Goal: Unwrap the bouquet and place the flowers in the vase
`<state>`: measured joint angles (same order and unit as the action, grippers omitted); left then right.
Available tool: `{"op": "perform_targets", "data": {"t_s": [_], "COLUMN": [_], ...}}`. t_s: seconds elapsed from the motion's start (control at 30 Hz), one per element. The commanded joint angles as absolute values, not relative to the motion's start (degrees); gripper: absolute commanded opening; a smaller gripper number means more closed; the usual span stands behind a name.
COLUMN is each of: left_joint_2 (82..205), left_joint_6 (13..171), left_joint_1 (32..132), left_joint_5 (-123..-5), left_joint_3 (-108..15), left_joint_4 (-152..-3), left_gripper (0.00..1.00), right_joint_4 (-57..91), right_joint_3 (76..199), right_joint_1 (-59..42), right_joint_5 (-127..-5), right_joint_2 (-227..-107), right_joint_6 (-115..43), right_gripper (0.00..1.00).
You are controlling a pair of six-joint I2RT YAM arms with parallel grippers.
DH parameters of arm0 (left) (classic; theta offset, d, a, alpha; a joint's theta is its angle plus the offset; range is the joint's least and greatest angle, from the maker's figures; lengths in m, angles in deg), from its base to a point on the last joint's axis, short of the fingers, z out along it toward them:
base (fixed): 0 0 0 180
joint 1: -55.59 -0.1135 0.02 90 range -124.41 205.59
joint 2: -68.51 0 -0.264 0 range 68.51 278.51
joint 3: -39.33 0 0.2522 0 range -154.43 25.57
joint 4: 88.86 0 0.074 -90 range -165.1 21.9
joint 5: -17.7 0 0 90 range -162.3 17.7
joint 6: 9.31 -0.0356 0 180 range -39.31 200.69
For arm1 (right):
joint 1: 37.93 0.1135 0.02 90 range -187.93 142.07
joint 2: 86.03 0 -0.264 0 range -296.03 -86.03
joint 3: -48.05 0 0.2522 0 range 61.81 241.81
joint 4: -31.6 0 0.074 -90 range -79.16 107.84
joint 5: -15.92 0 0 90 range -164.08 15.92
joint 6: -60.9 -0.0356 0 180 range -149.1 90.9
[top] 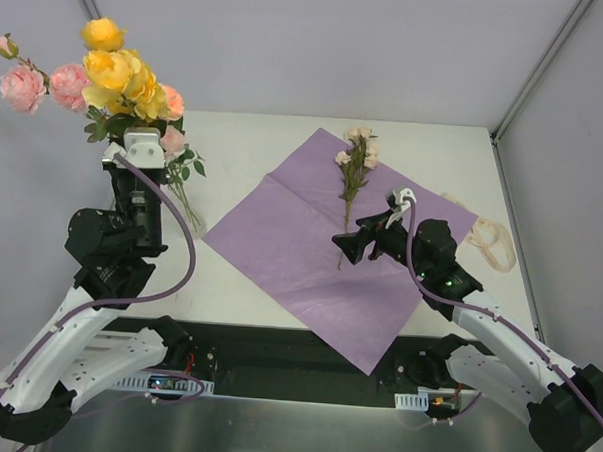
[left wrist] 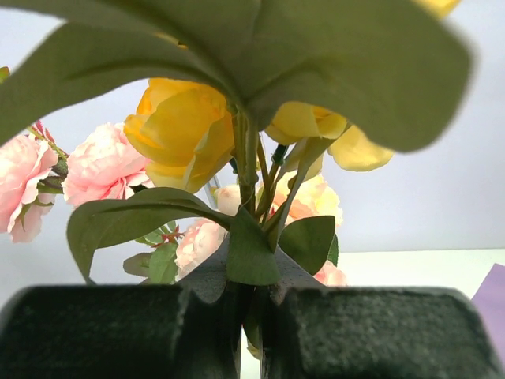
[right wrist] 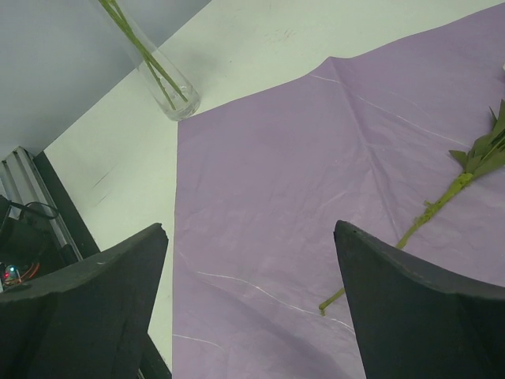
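Several pink and yellow roses with green leaves, the flowers (top: 113, 73), stand upright above the far left corner of the white counter (top: 255, 144). The left jaws are closed tight on the yellow roses' green stem. Below them, thin stems go down into the small clear glass vase (right wrist: 162, 83), which stands on the counter just beside the left corner of the flat purple paper sheet (top: 311, 246). The right jaws are spread wide and hold nothing; they hover over the middle of this sheet. One loose stem of small cream blooms (top: 356, 163) lies on the far part of the sheet, near them. One cream ribbon (top: 489, 242) lies near the right edge of the counter.
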<state>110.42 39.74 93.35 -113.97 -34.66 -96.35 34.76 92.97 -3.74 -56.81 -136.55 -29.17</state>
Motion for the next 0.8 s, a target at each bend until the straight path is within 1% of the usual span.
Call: {"op": "perform_targets", "data": {"t_s": [0.0, 0.47, 0.77], "left_joint_2": [107.97, 106.39, 106.12], "left_joint_6": [41.32, 41.23, 39.30], "left_joint_1": [92.77, 92.42, 92.24], "left_joint_5": [-110.63, -103.86, -103.33], "left_joint_3": [-32.27, -30.51, -28.93], "left_joint_4": [-101.11, -94.52, -94.17], "left_gripper": [0.00, 0.00, 0.00], "right_joint_4": [37.52, 37.70, 38.05], "right_joint_3": [93.37, 93.45, 93.63], "right_joint_1": [-4.09, -4.09, -4.09], "right_joint_5": [-55.71, -55.45, -55.10], "right_joint_2": [-135.60, -136.57, -137.36], "right_joint_6": [-30.33, -30.50, -30.86], "right_gripper": [0.90, 0.90, 0.90]}}
